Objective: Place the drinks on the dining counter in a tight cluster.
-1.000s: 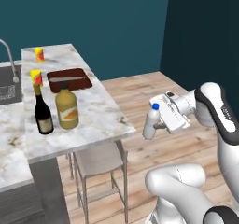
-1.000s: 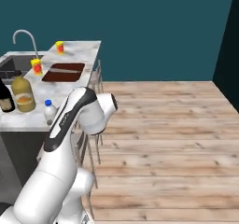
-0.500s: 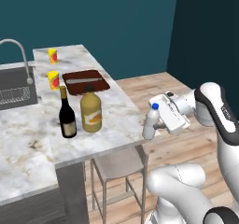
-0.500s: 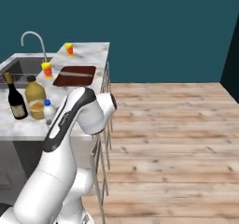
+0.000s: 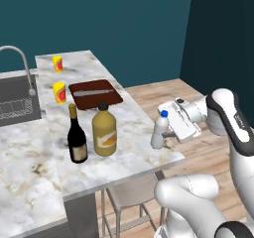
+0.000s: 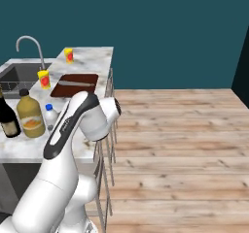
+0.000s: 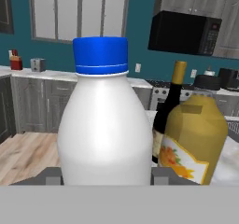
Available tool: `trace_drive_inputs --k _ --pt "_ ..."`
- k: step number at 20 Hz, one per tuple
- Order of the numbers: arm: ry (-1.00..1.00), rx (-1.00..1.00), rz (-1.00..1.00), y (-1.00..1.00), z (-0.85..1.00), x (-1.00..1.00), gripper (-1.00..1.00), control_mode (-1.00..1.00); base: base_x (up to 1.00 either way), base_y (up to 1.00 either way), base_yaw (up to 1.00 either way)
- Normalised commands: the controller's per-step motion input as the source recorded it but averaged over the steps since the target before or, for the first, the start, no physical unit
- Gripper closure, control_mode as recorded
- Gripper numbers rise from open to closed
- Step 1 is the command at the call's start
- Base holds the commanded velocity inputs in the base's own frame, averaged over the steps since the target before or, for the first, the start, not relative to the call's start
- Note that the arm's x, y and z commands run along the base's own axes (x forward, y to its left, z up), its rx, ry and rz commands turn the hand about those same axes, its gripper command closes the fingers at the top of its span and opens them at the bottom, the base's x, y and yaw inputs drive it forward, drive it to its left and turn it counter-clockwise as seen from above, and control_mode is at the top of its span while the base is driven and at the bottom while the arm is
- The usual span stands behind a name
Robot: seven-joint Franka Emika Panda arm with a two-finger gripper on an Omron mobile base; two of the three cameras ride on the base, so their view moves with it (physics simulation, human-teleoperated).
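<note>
My gripper (image 5: 166, 133) is shut on the small water bottle (image 5: 159, 129) with the blue cap and holds it upright at the right edge of the dining counter (image 5: 134, 153). Whether its base touches the marble I cannot tell. To its left on the counter stand the amber-yellow bottle (image 5: 104, 131) and, close beside that, the dark wine bottle (image 5: 77, 137). In the hand view the water bottle (image 7: 105, 134) stands right before the camera between the fingertips (image 7: 47, 176), with the wine bottle (image 7: 170, 108) and the amber bottle (image 7: 193, 139) behind it to the right.
Farther back on the counter lie a dark red cutting board (image 5: 95, 94) and two yellow cups (image 5: 59, 92) (image 5: 58, 63). A steel sink (image 5: 15, 103) with a faucet sits in the lower worktop on the left. A stool (image 5: 131, 192) stands under the counter's edge; wooden floor extends right.
The whole scene has shifted in both base views: the camera has come closer to the counter. The arm keeps its pose with the water bottle in the gripper.
</note>
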Motion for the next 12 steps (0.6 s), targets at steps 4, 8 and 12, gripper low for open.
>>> trace_drive_inputs --k 4,8,12 --pt "0.00 0.00 0.00 0.00 0.00 0.00 1.00 1.00 0.17 0.04 -0.01" --pt "0.00 0.00 0.00 0.00 0.00 0.00 1.00 1.00 0.00 0.00 0.00" --pt "0.00 0.00 0.00 0.00 0.00 0.00 1.00 1.00 0.00 0.00 0.00"
